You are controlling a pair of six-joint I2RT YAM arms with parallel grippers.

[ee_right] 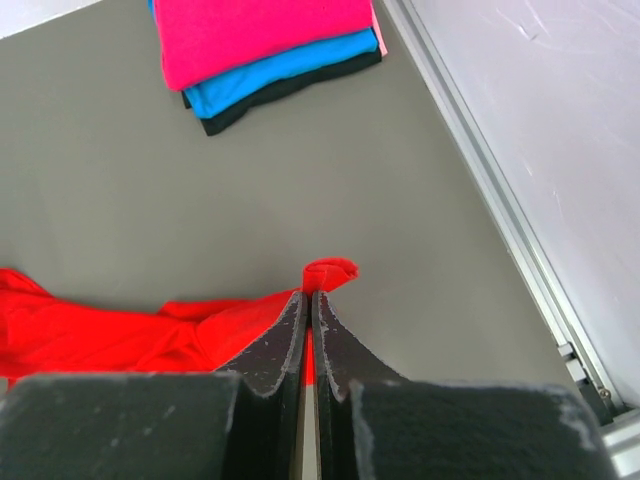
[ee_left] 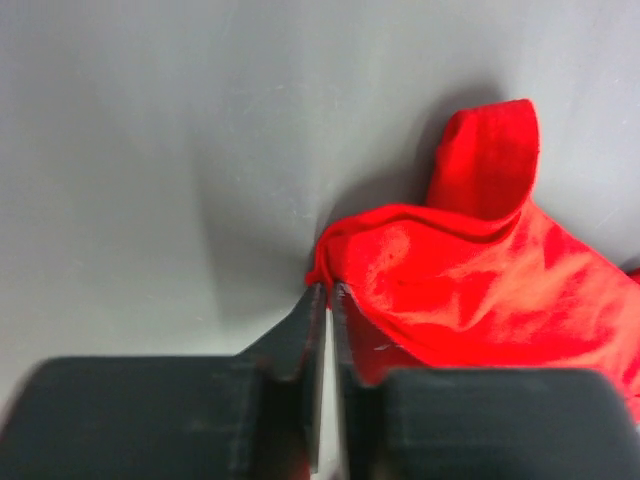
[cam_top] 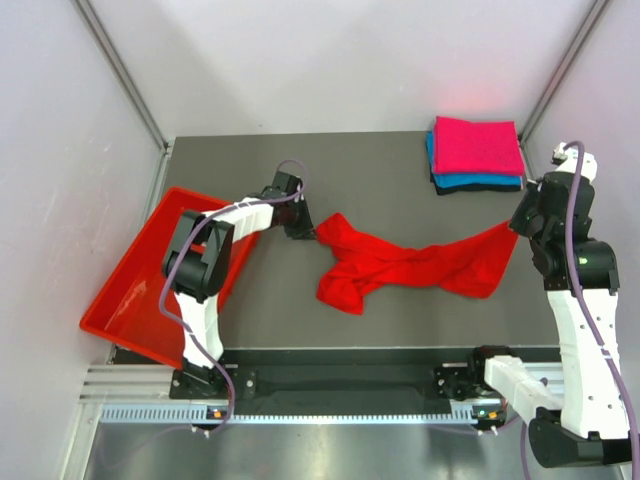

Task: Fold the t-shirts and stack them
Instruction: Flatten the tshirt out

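Even bright light — soft shadows

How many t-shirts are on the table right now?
4. The bright red cloth t-shirt is stretched between the left gripper and right gripper; the magenta-pink shirt, teal-blue shirt and black shirt are stacked far right.

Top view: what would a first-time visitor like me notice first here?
A bright red t-shirt stretches across the middle of the table, its ends pinched in the shut jaws of the left arm and the right arm. At the far right corner lies a folded stack, pink shirt on top.
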